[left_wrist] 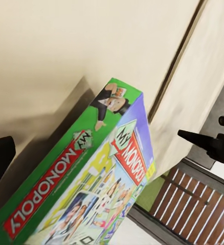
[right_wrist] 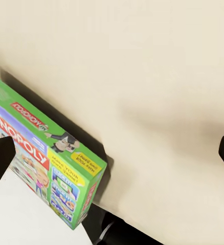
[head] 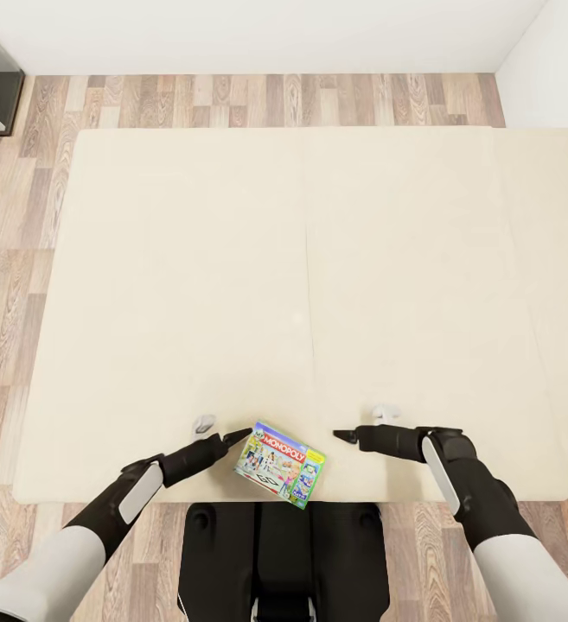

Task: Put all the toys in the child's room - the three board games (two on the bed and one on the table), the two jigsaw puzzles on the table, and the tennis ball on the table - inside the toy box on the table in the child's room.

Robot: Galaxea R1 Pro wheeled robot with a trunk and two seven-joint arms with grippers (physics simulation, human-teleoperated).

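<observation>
the monopoly box [head: 281,464] lies flat at the near edge of the bed [head: 188,259], between the arms, long axis slanting; the left pincer [head: 237,436] tip is just beside its corner, nearer than the right pincer [head: 346,436]; whether either pincer is spread or closed, i cannot tell.

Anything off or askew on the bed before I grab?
The Monopoly box lies skewed to the bed's front edge, one corner poking past it over the robot's base. The left gripper sits at its corner; the right gripper stands apart from it.
</observation>
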